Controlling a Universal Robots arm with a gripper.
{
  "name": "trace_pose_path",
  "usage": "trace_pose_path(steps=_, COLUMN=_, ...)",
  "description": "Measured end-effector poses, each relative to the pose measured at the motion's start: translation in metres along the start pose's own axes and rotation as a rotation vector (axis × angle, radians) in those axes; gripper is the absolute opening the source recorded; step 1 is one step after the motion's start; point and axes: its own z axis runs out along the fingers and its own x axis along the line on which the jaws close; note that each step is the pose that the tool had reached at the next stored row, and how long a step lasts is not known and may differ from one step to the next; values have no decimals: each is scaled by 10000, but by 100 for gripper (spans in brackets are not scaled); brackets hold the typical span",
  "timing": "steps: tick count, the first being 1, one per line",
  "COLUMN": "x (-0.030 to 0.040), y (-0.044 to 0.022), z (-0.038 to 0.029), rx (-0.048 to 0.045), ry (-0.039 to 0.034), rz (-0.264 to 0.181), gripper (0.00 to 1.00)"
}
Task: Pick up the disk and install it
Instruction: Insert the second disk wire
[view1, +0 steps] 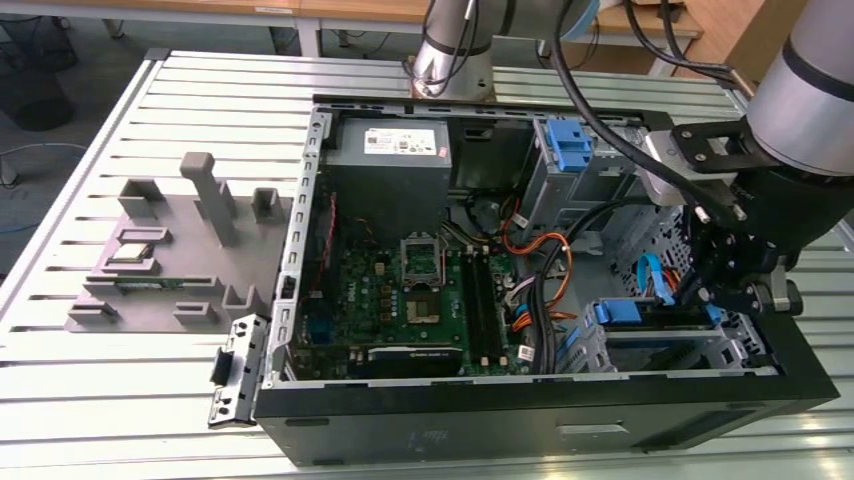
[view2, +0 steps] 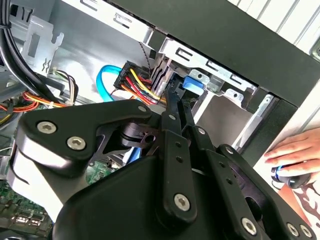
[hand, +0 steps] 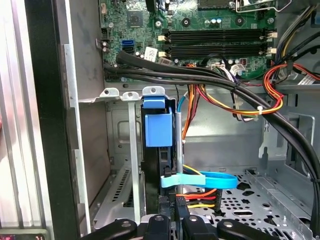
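Note:
The disk (view1: 661, 318) lies in the drive cage at the front corner of the open computer case (view1: 534, 415), on the exterior view's right, with blue rails at both ends. In the first wrist view the disk (hand: 158, 127) stands edge-on in the cage, its blue rail end facing the camera. My gripper (view1: 722, 300) hangs inside the case right over the other end. In the second wrist view my gripper (view2: 175, 95) has its fingers drawn close together, tips at the blue rail (view2: 192, 82), with something thin between them. The same tips of the gripper (hand: 172, 212) sit just behind the disk.
A blue data cable (hand: 200, 180) and coloured power wires (hand: 200, 197) run beside the fingers. Thick black cables (hand: 210, 80) cross above the cage. Motherboard (view1: 400, 290) and grey power supply (view1: 390, 145) fill the case. A grey fixture (view1: 174, 260) sits on the table. A hand (view2: 295, 150) rests outside.

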Motion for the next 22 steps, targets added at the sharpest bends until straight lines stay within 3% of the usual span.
trace_pose_path(steps=2, x=6, y=2, z=15, rx=-4, ry=-82, rz=14, gripper=16)
trace_pose_path(steps=10, x=54, y=1, z=26, rx=-6, ry=-134, rz=22, gripper=16)
trace_pose_path(steps=14, x=57, y=4, z=38, rx=-10, ry=-214, rz=36, gripper=16)
trace_pose_path(steps=22, x=58, y=16, z=117, rx=-11, ry=-233, rz=38, gripper=16)
